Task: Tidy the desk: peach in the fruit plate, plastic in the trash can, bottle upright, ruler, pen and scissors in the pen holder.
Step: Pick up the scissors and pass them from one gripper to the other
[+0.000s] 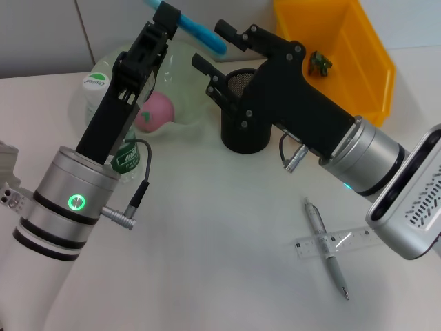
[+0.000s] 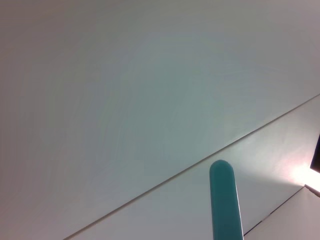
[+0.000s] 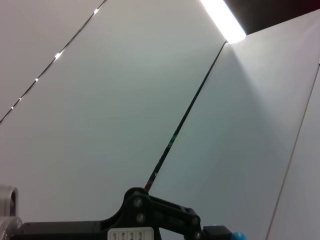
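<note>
Scissors with blue plastic handles [image 1: 200, 31] are riding high in the left gripper [image 1: 165, 17], which is clamped on them well above the black mesh pen holder [image 1: 244, 121]. The right gripper [image 1: 217, 55], jaws parted and empty, is crowding that holder, so a collision or a missed drop looks possible. Only a smooth, rounded blue handle is showing.

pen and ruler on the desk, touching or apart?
Touching. Head view: the pen lies straight across the clear ruler, overlapping it near its middle, both flat on the table.
</note>
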You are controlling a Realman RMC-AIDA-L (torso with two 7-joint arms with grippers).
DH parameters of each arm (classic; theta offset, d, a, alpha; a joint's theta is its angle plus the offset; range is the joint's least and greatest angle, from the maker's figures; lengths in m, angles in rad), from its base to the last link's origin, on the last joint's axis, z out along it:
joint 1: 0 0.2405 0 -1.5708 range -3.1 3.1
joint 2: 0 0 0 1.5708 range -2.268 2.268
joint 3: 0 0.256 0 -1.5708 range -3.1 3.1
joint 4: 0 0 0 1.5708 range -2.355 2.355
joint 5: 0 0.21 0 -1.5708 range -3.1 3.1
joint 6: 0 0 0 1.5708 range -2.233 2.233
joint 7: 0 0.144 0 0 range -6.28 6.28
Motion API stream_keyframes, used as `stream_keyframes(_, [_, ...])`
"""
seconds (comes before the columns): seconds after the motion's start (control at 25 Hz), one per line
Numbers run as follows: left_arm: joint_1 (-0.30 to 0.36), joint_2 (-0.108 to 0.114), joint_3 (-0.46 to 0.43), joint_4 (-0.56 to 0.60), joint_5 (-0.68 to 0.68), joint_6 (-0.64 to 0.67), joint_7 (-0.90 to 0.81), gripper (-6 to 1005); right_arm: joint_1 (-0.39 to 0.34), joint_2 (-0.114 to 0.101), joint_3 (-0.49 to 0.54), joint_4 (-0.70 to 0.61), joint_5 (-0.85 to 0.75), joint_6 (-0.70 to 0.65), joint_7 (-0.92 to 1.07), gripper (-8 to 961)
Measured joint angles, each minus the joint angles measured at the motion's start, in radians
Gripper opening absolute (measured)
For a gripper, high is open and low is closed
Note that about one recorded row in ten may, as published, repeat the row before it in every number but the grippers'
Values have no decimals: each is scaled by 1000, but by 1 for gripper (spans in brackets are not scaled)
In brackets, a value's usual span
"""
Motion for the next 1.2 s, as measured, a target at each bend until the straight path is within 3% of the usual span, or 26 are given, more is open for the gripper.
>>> stream_keyframes(0.48, [5, 0, -1, -5, 0, 0, 1, 341, 12, 0, 0, -1, 4, 18, -1, 394])
stream_keyframes(1.2, [9, 0, -1, -5, 0, 0, 2, 349, 18, 0, 0, 1, 4, 25, -1, 287])
